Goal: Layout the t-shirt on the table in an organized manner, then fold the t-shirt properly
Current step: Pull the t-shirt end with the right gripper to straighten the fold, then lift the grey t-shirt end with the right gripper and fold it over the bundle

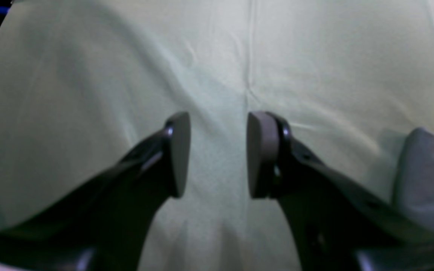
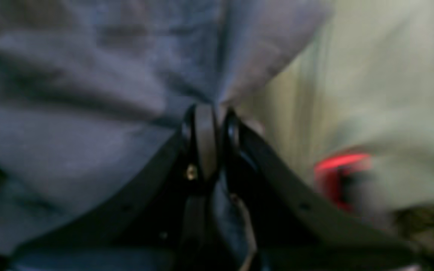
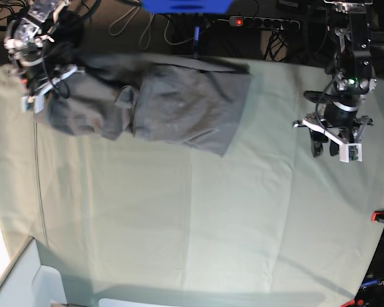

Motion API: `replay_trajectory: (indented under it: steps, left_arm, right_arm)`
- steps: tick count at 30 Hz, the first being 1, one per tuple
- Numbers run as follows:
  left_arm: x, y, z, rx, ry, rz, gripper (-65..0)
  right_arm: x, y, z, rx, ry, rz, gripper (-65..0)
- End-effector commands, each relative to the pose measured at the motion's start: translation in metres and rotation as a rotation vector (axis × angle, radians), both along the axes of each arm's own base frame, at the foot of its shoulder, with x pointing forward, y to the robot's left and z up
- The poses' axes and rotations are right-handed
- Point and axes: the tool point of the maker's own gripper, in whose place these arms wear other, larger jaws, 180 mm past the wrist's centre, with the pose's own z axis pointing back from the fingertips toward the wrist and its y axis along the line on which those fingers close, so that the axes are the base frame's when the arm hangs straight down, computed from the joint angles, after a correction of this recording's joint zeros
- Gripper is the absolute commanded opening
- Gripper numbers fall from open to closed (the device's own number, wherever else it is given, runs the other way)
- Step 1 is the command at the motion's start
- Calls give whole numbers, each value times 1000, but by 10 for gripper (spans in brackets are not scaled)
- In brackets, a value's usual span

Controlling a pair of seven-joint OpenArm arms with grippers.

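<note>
My right gripper (image 2: 211, 124) was pinched shut on a fold of the shirt (image 2: 89, 94), pads pressed together with grey cloth bunched between them. The cotton looked soft, light and limp, the sort that sags and drags instead of holding shape, so I judged an edge or hem a better hold than the slack middle. Just beside that grip a red clip (image 2: 339, 173) sat on the table (image 2: 382, 75) edge. My left gripper (image 1: 217, 154) hung spread and empty over bare sage cloth, smooth flat pads apart, a grey corner of the shirt (image 1: 428, 177) near it. Farther out, the shirt (image 3: 173, 105) lay crumpled along the far side of the table (image 3: 179, 230), matte, creased, one end lifted toward my right gripper (image 3: 35, 89), my left gripper (image 3: 336, 144) well apart from it
</note>
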Motion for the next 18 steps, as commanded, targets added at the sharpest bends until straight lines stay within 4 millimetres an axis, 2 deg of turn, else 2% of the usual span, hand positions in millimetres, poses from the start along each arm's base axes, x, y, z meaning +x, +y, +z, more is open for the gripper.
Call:
replay_trajectory:
  steps: [1,3,7,13,18]
  left_arm:
    - [7,4,14,16,-48,-4,-408]
    - [7,4,13,17,-48,-4,-408]
    - [8,5,14,19,-50,-3,-408]
    - [9,5,15,20,-53,-2,-408]
    - [9,6,15,20,-53,1,-408]
  right_arm:
    - [13,-6,23,-35,-80,16,-650]
    - [15,-7,35,-63,-101,25,-650]
    - [24,14,51,-85,-130,109,-650]
    - [39,68,74,-83,-190,278,-650]
    - [39,112,76,-37,-203,395,-650]
